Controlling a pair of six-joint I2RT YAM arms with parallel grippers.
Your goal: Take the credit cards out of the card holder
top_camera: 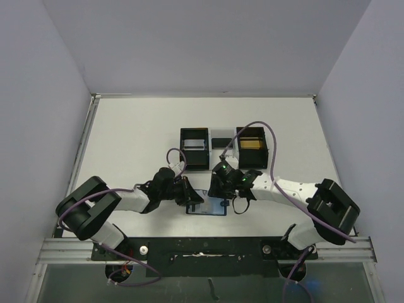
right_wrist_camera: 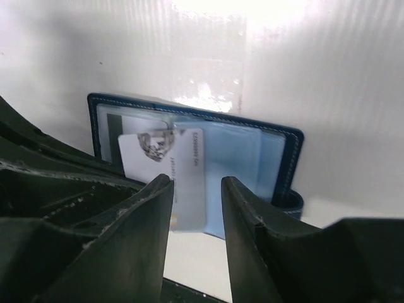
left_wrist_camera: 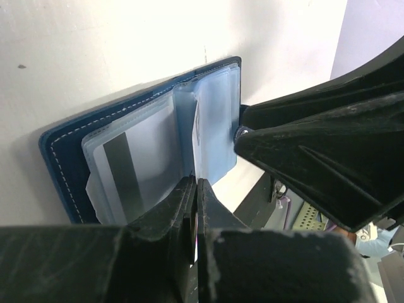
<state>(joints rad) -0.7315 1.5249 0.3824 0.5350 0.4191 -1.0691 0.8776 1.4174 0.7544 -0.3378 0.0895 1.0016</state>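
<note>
White desk (top_camera: pixel 126 139), walled left, right and top of frame. Two black square open-top boxes (top_camera: pixel 194 148) sit upper centre. The flat dark-blue stitched bifold card holder (top_camera: pixel 211 209) lies open at lower centre, near the desk's front edge, with both arms crowded over it. Its clear plastic sleeves (left_wrist_camera: pixel 218 126) look soft and slippery and will likely lift with whatever gets pulled.

A silver-grey card with a dark stripe (left_wrist_camera: pixel 126 180) sits in a sleeve, left of centre in the left wrist view. A white printed card (right_wrist_camera: pixel 184 167) stands out of the holder, centre of the right wrist view. Cards are probably light, stiff and slick. Take one by the exposed short edge and pull along the sleeve, with the holder pinned or it drags.

Left gripper (left_wrist_camera: pixel 195 197): fingers clenched at the centre fold with a thin pale edge running into them. Sleeve leaf or card, cannot tell. Right gripper (right_wrist_camera: pixel 197 211): fingers released, straddling the white card, no contact visible.

Room: bare desk left and right of the holder, boxes near above it. The grippers nearly touch, so exit upward.
</note>
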